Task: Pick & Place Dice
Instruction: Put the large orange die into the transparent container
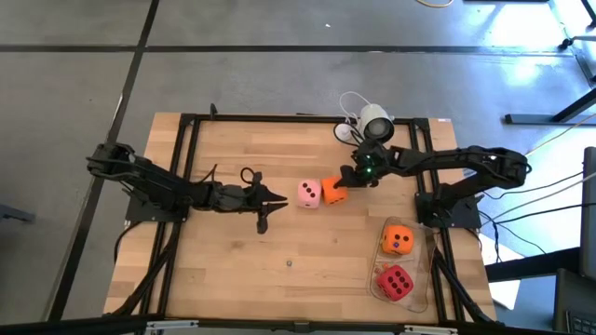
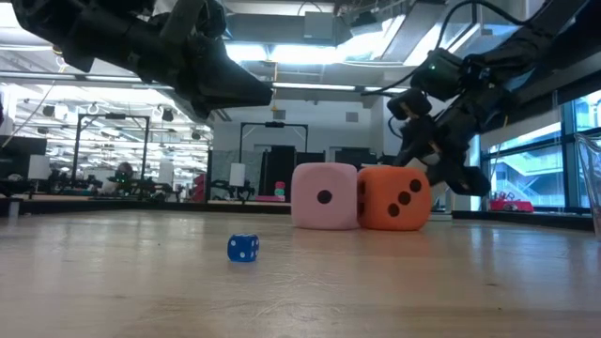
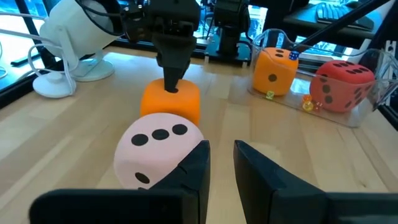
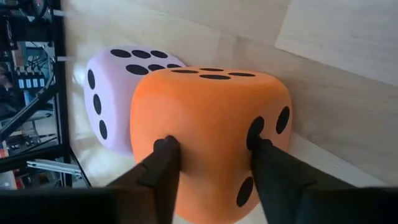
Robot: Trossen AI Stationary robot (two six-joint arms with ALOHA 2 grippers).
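Right gripper [image 4: 214,152] jaws are pressed onto the orange die [image 4: 211,134], which sits mid-tabletop [image 1: 233,279] touching the pink die [image 1: 309,194]. Left gripper [image 1: 277,197] is held nearby, jaws nearly together, empty.

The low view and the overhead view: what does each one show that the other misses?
Only the low view clearly shows a tiny blue die on the table, and the room behind.

Only the high view shows a second orange die and the red die in a clear tray, and the white round camera.

Both show the pink die touching the orange die, with the right hand on the orange one.
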